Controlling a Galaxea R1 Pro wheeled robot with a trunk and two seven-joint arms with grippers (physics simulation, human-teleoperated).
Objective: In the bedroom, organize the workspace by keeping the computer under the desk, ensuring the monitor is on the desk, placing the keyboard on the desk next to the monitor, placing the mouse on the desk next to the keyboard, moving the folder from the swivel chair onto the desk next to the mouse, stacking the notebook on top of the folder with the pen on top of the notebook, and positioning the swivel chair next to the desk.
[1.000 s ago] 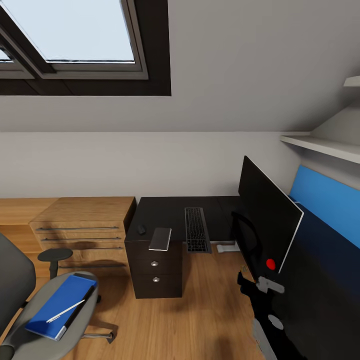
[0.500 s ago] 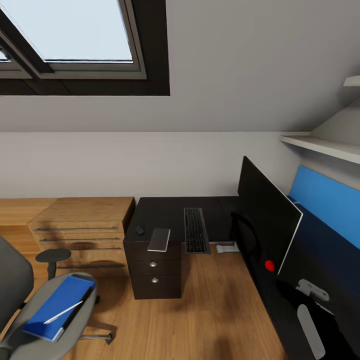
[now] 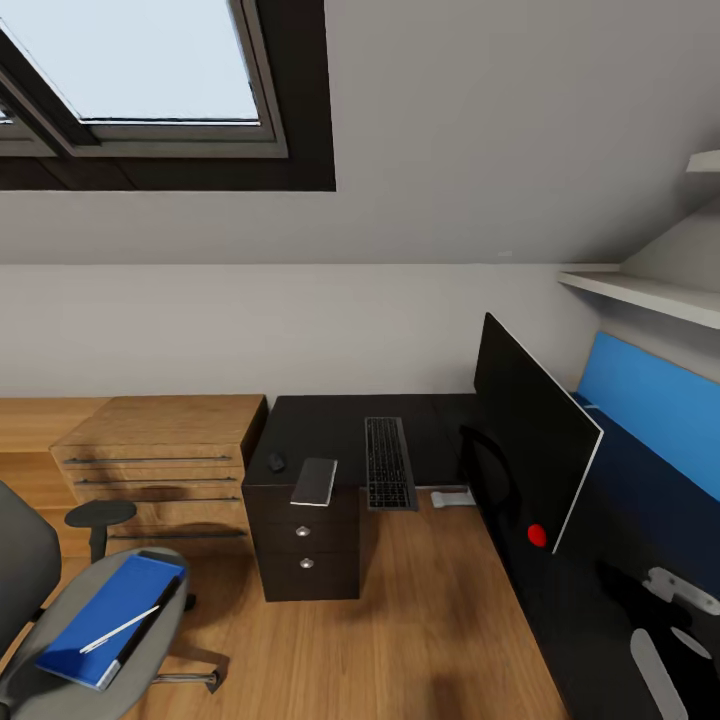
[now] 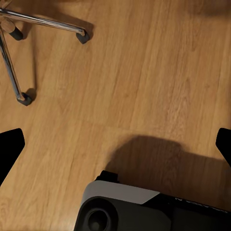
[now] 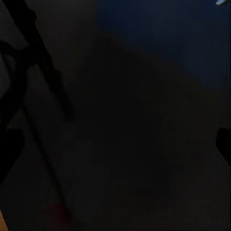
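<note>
On the desk (image 3: 320, 425) you have keyboard (image 3: 389, 463), notebook (image 3: 314, 481), monitor (image 3: 525, 450). Folder (image 3: 105, 620) with pen (image 3: 120, 628) lies on chair (image 3: 60, 640). Both grippers spread wide.

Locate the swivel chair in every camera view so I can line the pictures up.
Head view: swivel chair at the lower left, blue folder lying on its seat.
Left wrist view: the chair's chrome legs with casters, standing on the floor.
Right wrist view: dark shapes and what looks like the red dot of the monitor.
Shared landmark: the wood floor, in the head and left wrist views.
</note>
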